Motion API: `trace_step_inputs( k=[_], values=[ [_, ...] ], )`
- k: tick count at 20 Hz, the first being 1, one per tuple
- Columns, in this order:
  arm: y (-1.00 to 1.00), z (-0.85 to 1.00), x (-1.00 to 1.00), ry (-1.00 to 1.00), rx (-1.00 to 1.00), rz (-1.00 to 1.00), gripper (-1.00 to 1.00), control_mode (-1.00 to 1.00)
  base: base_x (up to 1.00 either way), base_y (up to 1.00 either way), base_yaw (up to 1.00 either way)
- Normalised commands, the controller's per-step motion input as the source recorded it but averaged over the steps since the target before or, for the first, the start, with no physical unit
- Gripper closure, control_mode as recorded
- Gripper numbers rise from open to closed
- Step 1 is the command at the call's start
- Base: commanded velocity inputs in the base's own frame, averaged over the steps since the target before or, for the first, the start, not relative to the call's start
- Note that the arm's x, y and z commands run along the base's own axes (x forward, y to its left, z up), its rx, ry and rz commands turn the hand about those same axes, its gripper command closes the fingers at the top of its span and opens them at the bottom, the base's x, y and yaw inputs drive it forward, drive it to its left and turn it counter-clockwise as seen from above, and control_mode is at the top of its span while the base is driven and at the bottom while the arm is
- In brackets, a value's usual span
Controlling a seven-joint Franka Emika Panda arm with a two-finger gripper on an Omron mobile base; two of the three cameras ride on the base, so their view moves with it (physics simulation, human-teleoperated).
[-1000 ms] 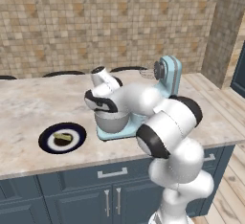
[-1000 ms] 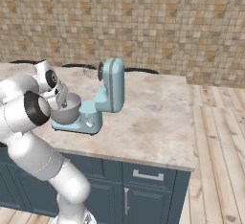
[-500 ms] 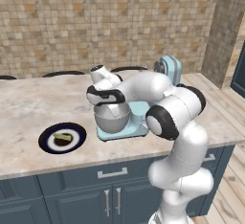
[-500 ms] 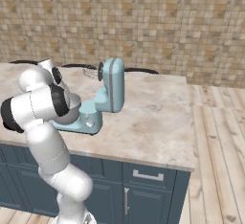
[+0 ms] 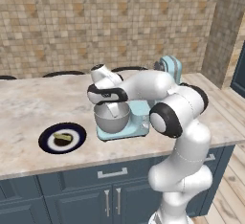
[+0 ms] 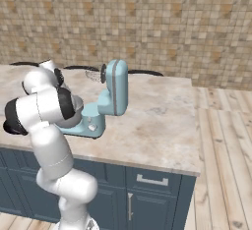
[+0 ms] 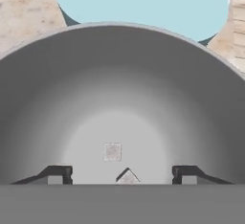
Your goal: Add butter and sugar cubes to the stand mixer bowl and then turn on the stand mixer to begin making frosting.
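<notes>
The gripper [image 7: 119, 175] hangs just over the stand mixer bowl [image 5: 112, 117], its fingers [image 7: 56, 174] released and spread wide with nothing between them. Two sugar cubes [image 7: 112, 151] lie on the bowl's bare floor; the nearer one is cut off at the bottom. The stand mixer [image 6: 109, 99] stands with its head tilted back, leaving the bowl's mouth free. On the tabletop [image 5: 33, 106], well left, the butter [image 5: 61, 136] rests on a dark plate [image 5: 48, 141]. The arm hides the bowl from the right.

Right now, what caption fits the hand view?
Open claw looks down into the stand mixer bowl, two sugar cubes on its bottom.
</notes>
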Motion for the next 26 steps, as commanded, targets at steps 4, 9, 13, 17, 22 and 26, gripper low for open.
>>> trace_step_inputs(
  k=[4, 9, 13, 17, 22, 26],
  values=[
    [0.32, 0.55, -0.06, -0.01, 0.02, 0.00, -1.00, -1.00, 0.00, 0.00, 0.00],
    [0.30, 1.00, -0.47, -0.02, 0.08, 0.04, -1.00, -1.00, 0.00, 0.00, 0.00],
    [0.22, 0.97, -0.73, 0.00, 0.05, 0.21, -1.00, -1.00, 0.00, 0.00, 0.00],
    [0.32, 0.69, -0.79, 0.02, 0.02, 0.23, -1.00, -1.00, 0.00, 0.00, 0.00],
    [0.35, 0.17, -0.79, 0.07, 0.00, 0.43, -1.00, -1.00, 0.00, 0.00, 0.00],
    [0.18, 0.00, -0.57, 0.12, 0.02, 0.72, -1.00, -1.00, 0.00, 0.00, 0.00]
  ],
)
